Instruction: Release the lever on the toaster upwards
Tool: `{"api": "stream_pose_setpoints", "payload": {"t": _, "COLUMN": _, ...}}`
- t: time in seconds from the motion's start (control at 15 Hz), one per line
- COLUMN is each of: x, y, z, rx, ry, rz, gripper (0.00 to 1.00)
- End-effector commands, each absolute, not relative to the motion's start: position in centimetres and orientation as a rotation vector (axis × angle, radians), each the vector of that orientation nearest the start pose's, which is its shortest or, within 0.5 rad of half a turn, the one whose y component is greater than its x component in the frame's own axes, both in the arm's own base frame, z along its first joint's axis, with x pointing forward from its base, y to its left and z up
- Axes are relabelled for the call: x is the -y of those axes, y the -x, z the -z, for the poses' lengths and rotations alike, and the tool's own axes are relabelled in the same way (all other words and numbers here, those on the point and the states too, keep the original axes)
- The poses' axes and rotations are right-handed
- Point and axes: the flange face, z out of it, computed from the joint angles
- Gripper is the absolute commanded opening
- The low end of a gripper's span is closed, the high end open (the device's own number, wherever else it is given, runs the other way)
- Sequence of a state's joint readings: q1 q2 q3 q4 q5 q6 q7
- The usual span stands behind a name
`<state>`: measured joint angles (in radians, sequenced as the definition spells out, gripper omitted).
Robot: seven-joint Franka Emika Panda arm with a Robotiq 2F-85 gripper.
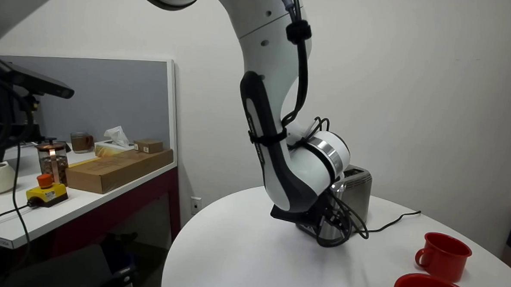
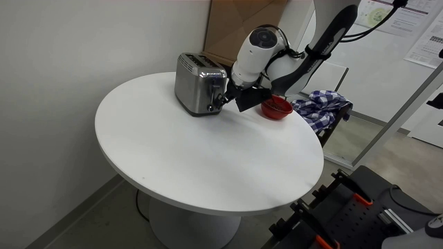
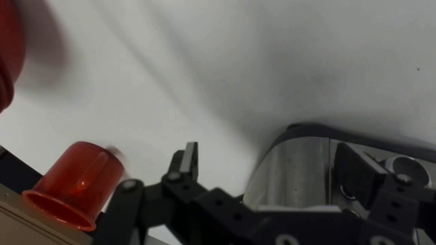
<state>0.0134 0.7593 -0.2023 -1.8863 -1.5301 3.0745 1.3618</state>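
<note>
End effector (image 3: 276, 165) (fingers (image 3: 188, 159) apart) hangs beside the toaster (image 2: 198, 83).

On the white table (image 1: 229, 250), 1 red mug (image 1: 445, 257) stands upright near 1 red bowl (image 1: 437, 284).

On the dark trim (image 2: 346, 17) of the robot arm (image 2: 283, 69), in an exterior view: "MIKA" is read higher up, "FRANK", fainter, lower down, the two parted by a black strap (image 2: 317, 54). Behind the arm, to its right, paper sheets (image 2: 427, 45) are printed, too small to be read. In an exterior view, well left of the arm: desk label (image 1: 4, 241), yellow-box label (image 1: 51, 194) seen, neither made out.
</note>
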Motion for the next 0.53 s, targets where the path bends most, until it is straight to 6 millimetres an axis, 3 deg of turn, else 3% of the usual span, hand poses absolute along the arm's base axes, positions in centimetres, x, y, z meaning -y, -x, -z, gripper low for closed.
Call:
{"api": "stream_pose_setpoints", "payload": {"t": 0.0, "x": 3.1, "y": -58.1, "z": -9.5, "rx": 0.109, "ry": 3.311, "rz": 0.735, "gripper": 1.00}}
{"api": "stream_pose_setpoints", "payload": {"t": 0.2, "x": 2.4, "y": -53.9, "z": -7.7, "rx": 0.130, "ry": 3.278, "rz": 0.496, "gripper": 1.00}}
{"api": "stream_pose_setpoints", "payload": {"t": 0.47, "x": 0.4, "y": -49.1, "z": -7.6, "rx": 0.195, "ry": 3.196, "rz": 0.233, "gripper": 1.00}}
